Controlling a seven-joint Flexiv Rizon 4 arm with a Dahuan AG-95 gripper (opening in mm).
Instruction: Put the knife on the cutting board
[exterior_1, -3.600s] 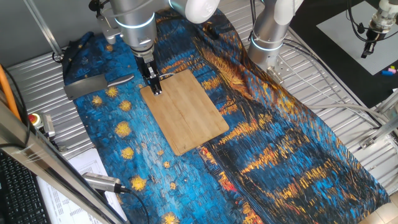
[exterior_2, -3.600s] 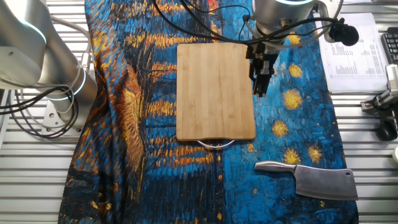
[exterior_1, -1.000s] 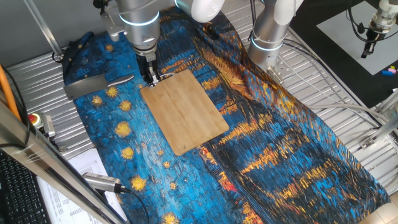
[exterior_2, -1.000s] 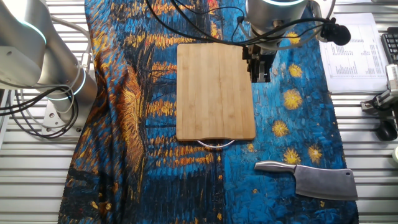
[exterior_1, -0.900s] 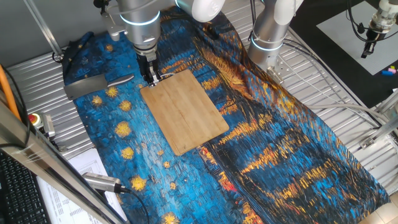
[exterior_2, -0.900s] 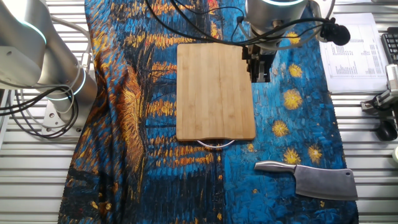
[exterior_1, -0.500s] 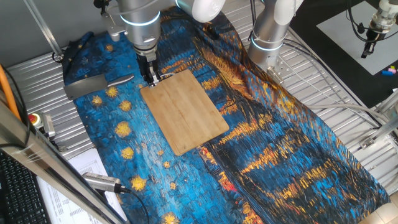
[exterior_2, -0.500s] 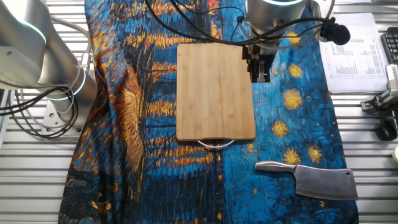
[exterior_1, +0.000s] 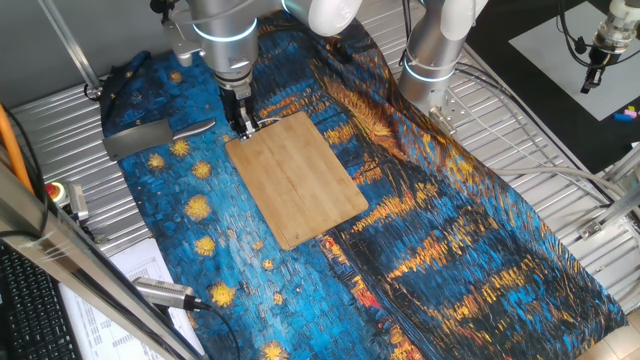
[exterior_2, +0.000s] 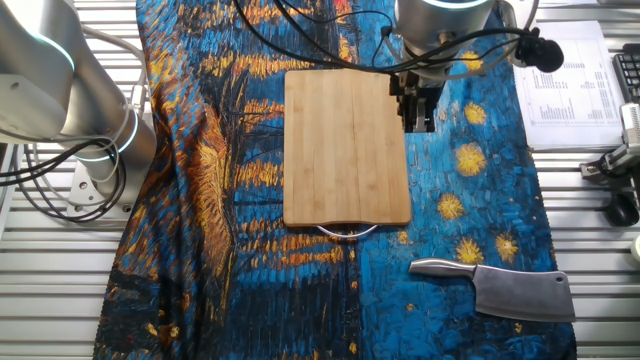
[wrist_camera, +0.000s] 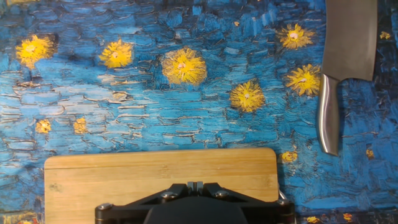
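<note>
Claw (exterior_2: 418, 122) seemingly pressed together, empty, over cutting board (exterior_2: 346, 146) edge; knife (exterior_2: 510, 290) apart.

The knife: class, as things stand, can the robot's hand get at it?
Probably yes. The knife lies alone on the cloth, apart from the cutting board, and nothing stands between it and the hand.

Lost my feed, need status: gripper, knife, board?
Gripper shut, empty, above board's edge. Knife flat on cloth, off the cutting board. Nothing between them.
</note>
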